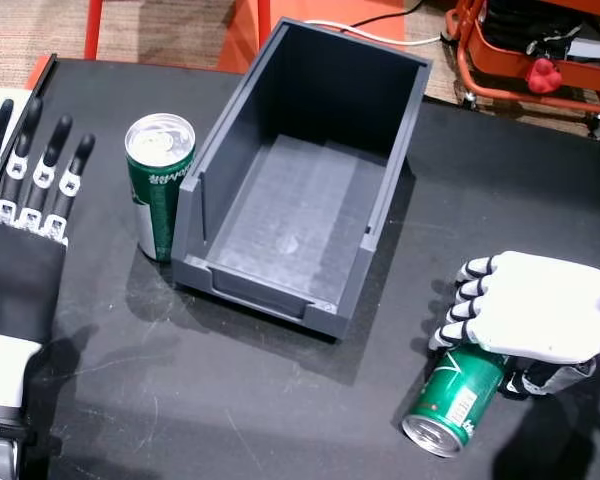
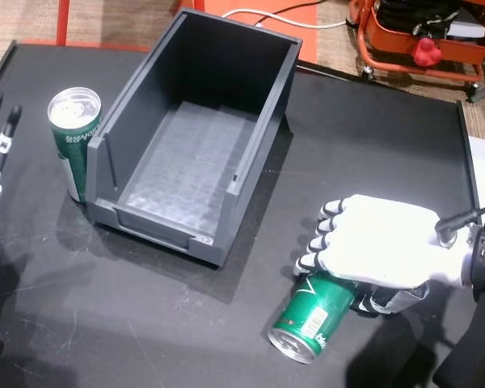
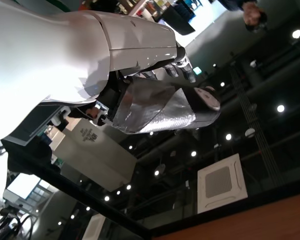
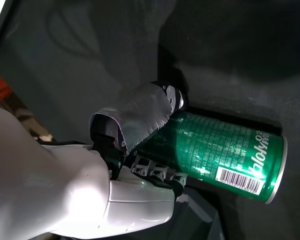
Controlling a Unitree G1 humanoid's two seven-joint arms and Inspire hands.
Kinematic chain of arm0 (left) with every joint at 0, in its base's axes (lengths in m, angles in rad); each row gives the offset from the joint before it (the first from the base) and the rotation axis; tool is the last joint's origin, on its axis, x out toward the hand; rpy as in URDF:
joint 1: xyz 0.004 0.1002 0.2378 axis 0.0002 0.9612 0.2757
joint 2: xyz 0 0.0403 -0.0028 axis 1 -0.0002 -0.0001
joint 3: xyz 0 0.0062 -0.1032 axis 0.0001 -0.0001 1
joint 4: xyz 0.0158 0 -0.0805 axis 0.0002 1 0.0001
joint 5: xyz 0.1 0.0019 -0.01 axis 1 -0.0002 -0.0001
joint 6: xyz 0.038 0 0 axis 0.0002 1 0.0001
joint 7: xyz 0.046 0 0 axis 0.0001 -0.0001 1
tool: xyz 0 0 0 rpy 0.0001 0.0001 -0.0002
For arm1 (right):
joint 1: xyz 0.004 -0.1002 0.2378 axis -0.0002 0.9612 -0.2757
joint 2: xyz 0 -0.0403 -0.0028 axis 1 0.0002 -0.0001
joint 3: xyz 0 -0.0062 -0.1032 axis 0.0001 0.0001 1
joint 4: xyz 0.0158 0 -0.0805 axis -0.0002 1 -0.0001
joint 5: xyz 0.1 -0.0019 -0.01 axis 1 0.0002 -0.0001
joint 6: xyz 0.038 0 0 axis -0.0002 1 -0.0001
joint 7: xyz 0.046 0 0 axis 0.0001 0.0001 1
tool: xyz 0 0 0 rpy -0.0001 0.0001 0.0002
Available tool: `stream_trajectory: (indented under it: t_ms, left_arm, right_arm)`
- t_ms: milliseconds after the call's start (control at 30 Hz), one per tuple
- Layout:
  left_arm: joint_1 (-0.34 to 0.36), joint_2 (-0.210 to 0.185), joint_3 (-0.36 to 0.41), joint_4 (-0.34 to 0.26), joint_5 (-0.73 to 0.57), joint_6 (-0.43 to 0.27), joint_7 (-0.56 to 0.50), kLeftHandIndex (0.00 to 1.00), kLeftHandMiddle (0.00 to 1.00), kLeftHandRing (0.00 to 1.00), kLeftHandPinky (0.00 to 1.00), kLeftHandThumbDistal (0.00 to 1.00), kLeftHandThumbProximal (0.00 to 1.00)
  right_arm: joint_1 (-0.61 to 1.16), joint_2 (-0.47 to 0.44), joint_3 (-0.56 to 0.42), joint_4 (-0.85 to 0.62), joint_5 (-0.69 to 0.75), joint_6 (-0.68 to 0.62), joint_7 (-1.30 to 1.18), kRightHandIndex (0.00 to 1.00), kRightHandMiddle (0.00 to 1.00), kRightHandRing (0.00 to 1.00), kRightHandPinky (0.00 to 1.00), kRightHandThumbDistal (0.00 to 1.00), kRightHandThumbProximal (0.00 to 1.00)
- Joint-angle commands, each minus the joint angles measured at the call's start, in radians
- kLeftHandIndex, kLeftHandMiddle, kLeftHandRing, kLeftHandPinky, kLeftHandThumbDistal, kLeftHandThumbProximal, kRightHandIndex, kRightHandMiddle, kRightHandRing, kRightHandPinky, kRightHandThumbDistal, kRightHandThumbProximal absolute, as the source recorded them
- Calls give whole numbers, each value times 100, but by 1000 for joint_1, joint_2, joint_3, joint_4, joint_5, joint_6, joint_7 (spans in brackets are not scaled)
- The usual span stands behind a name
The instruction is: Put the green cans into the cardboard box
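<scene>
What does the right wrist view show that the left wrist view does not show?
Only the right wrist view shows the lying green can on the black table, with the right robot hand closed around it, thumb over its side, and its barcode. Only the left wrist view shows the left robot hand holding nothing, against a ceiling with lamps and a vent. Both show a white hand shell and a thumb wrapped in grey tape.

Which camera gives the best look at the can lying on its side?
The right wrist view: the lying can fills the picture, barcode and print plain, with the right hand closed around it. Both head views show it smaller, partly under that hand. The left wrist view shows no can, only ceiling.
</scene>
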Motion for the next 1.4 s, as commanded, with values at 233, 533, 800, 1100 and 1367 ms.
stream_trajectory:
  t_ms: [233, 533, 800, 1100, 1367]
  left_arm:
    - [74, -26, 0, -116, -56, 44, 52, 90, 87, 92, 85, 47, 69]
    - [97, -33, -13, -145, -41, 21, 90, 88, 84, 90, 85, 49, 72]
    - [70, -20, -12, -82, -50, 15, 58, 92, 85, 92, 85, 48, 68]
    - [58, -9, -11, -47, -51, 7, 38, 91, 83, 91, 86, 47, 65]
    - [54, -19, -25, -31, -29, -29, 41, 92, 82, 91, 87, 44, 72]
  right_arm:
    - [2, 131, 47, 56, 24, -18, 45, 51, 49, 52, 59, 100, 51]
    - [29, 129, 0, 38, 104, -22, 48, 0, 0, 2, 21, 82, 18]
    - [37, 108, -59, 33, 169, -56, 108, 1, 4, 13, 24, 75, 0]
    - [50, 89, -116, 30, 229, -79, 204, 1, 6, 14, 26, 69, 0]
    - [32, 44, -146, 5, 249, -99, 221, 0, 1, 15, 26, 72, 0]
